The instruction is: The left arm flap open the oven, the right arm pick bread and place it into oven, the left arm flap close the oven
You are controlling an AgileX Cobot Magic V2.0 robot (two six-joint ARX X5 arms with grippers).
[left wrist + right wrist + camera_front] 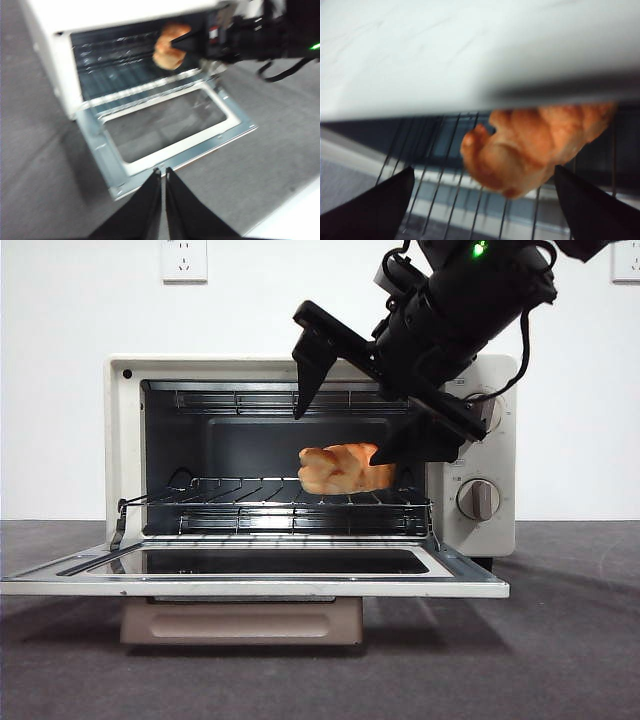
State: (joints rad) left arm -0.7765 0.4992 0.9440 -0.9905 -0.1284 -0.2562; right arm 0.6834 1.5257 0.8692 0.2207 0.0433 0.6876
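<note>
I have the right gripper [360, 400] at the oven [120, 440] mouth, jaws spread wide, not touching the bread [345, 468], which sits on the wire rack [240, 502] toward the knob side. Risk: backing out, a jaw could clip the oven's top edge or nudge the bread. Door [250, 585] lies flat open; free room is toward me. Left gripper [163, 172] waits beyond the door's edge, jaws pressed together.
</note>
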